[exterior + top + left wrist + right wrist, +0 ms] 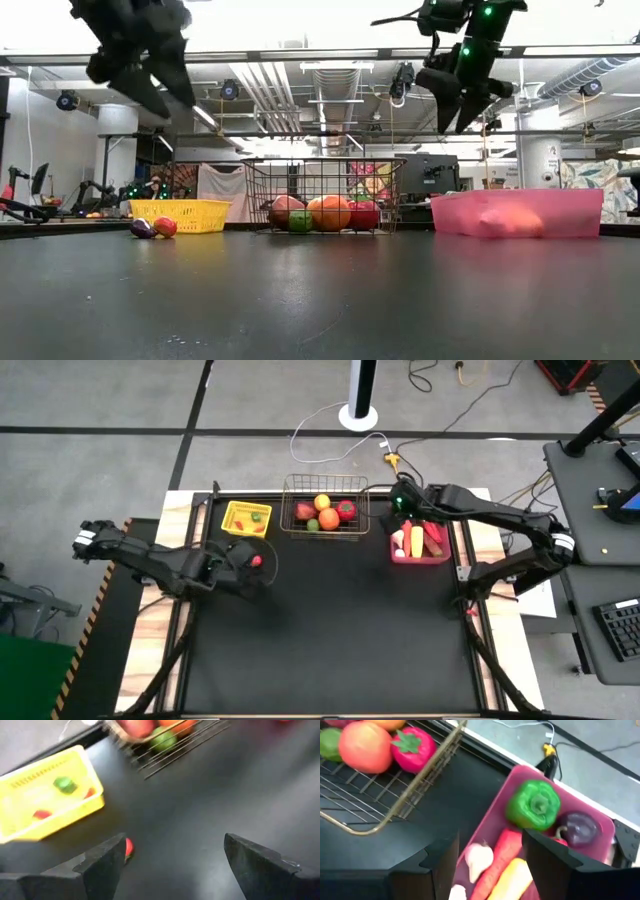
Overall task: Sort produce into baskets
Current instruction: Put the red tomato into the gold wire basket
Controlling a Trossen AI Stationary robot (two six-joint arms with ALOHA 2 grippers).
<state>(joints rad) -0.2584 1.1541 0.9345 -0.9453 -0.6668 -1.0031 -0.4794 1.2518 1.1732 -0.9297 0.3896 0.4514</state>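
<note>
The left gripper point(243, 556) is hanging above the mat with its fingers spread wide and nothing between them, over a small red item point(256, 560) lying beside a purple one point(142, 228), just in front of the yellow tray point(246, 518). The right gripper point(404, 498) is hovering over the pink bin point(420, 544), jaws parted and holding nothing. The bin is holding a green pepper point(534, 805), an eggplant point(578, 828), garlic point(478, 857) and a carrot point(496, 860). The wire basket point(324, 507) is sitting between tray and bin, containing round fruit.
</note>
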